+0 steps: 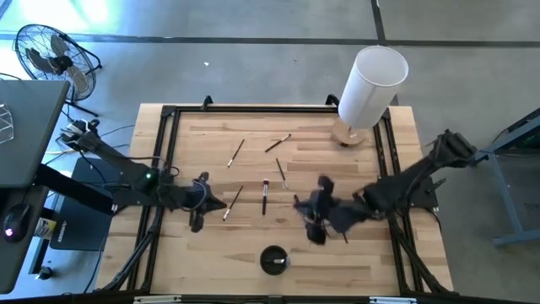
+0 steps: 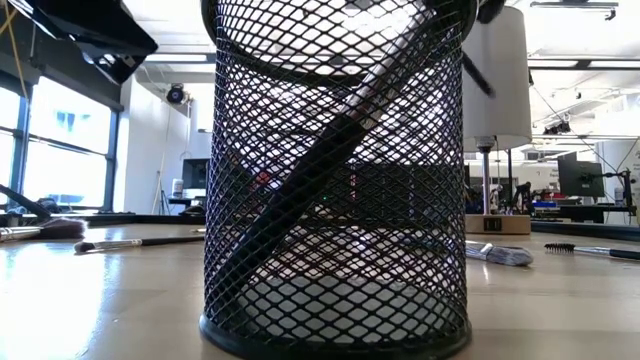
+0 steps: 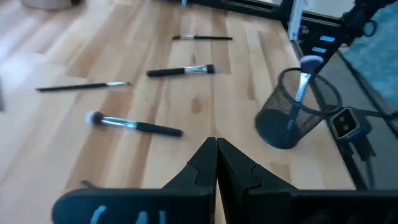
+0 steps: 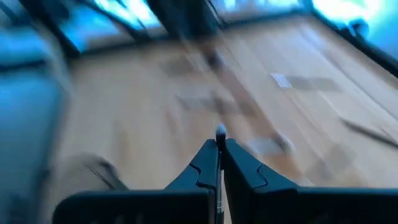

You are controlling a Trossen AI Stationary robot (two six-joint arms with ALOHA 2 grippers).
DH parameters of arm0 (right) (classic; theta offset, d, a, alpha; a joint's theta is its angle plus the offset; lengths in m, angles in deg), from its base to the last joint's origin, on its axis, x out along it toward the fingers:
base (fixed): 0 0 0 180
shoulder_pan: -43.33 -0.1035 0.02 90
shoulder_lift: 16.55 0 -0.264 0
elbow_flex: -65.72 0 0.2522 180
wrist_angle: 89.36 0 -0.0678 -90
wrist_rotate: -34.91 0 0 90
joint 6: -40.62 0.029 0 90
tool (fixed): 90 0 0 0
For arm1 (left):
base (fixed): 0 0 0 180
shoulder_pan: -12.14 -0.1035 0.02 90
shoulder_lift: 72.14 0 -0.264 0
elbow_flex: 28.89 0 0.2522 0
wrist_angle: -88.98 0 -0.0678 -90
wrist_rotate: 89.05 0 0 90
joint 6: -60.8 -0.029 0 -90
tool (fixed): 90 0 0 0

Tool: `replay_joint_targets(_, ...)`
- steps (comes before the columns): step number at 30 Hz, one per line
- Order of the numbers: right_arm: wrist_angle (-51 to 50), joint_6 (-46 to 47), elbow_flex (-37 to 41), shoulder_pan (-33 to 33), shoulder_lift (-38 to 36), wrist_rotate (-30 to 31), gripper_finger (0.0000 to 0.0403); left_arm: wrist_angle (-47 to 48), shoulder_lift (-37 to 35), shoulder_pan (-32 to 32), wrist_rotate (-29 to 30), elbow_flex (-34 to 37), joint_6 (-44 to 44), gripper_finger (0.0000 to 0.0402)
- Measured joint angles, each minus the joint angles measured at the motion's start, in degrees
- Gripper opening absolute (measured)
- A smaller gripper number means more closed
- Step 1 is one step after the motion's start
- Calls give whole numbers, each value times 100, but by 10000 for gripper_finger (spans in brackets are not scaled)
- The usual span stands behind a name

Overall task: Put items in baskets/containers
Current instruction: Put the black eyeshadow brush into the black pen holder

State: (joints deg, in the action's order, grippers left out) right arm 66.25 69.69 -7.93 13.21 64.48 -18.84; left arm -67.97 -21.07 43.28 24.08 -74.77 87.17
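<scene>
Small round black mesh cup (image 1: 273, 259) at table's near edge, one brush inside. Five thin dark-handled makeup brushes (image 1: 264, 196) loose mid-table. Left gripper (image 3: 216, 147) pinched closed, empty. Right gripper (image 4: 220, 147) fingers together – a thin brush handle clamped between them.

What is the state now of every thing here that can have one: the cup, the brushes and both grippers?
Black mesh cup: upright, one brush leaning inside.
Loose brushes: lying flat on the table, apart from each other.
White cylinder: standing at the table's far right corner.
Left gripper: shut, empty.
Right gripper: shut; whether it holds anything is unclear.
</scene>
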Motion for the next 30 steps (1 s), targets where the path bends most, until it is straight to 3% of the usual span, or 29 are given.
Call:
replay_joint_targets(6,4745,-1137,1311,-451,512,336,2,-435,412,0,-134,0,268,0)
replay_joint_targets(11,6361,-1504,1594,-492,1336,-94,2,-720,547,0,-160,0,282,0)
replay_joint_targets(21,6553,-1483,748,-492,2661,-859,7,-795,546,0,-158,0,411,0)
replay_joint_targets(30,5580,-831,497,-492,2707,-1037,80,-790,545,0,-206,0,421,1)
